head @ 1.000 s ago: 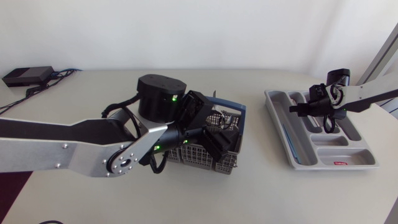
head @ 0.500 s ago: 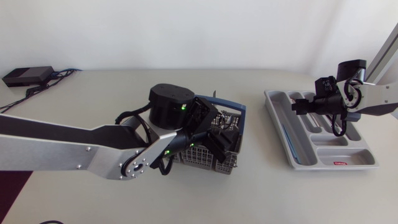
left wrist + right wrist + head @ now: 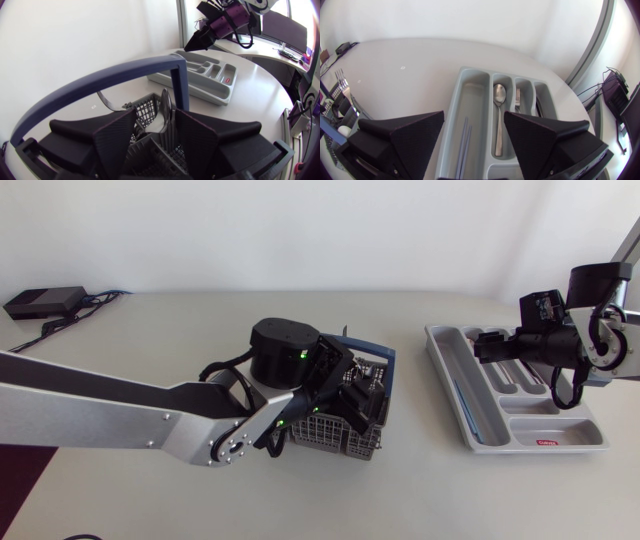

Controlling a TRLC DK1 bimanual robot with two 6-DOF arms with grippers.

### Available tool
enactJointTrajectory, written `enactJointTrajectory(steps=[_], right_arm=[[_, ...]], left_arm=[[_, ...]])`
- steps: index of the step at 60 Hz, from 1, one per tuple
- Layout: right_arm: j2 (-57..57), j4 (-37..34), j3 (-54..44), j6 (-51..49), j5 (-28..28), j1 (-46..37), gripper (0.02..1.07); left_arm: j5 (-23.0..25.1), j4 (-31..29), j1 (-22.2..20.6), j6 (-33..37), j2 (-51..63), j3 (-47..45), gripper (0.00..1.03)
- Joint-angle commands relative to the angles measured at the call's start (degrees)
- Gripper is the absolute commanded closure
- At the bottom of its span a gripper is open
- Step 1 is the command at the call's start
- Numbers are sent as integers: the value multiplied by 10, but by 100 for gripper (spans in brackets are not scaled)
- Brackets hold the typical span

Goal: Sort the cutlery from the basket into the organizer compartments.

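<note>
The dark wire cutlery basket point(image 3: 345, 430) with its blue handle point(image 3: 100, 82) stands mid-table. My left gripper point(image 3: 357, 402) is over it. Its fingers point(image 3: 117, 142) stand apart on either side of an upright spoon point(image 3: 165, 107), and a gap shows beside the spoon. The grey organizer point(image 3: 470, 420) lies at the right. My right gripper point(image 3: 487, 346) hovers open and empty above its far end. Below it, one compartment holds a spoon point(image 3: 498, 117), another a fork point(image 3: 517, 99), and the long one thin sticks point(image 3: 464, 142). Forks point(image 3: 340, 80) stick up from the basket.
A black box point(image 3: 45, 302) with cables sits at the table's far left corner. Bare tabletop lies between the basket and the organizer point(image 3: 200, 80). My right gripper point(image 3: 200, 37) shows above the organizer in the left wrist view.
My left gripper has moved slightly over the basket and its fingers have narrowed around the spoon. My right gripper has opened and lifted up off the organizer.
</note>
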Motion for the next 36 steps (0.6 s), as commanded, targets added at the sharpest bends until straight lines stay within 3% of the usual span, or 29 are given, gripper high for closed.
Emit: enactJointTrajectory(steps=[1,17,22,36], right_arm=[[-16,-7,-20,-8,4,8,20],[-22,-9,-26,-8,4,10,20],[-25,-10,-27,-11,4,10,20],[-28,-10,-32,-12,4,11,20]], left_arm=[[-7,15,-1,8,15,21,63],[-7,18,-3,6,33,35,81],[-7,19,-7,8,36,37,92],[-7,33,-7,13,27,15,96]])
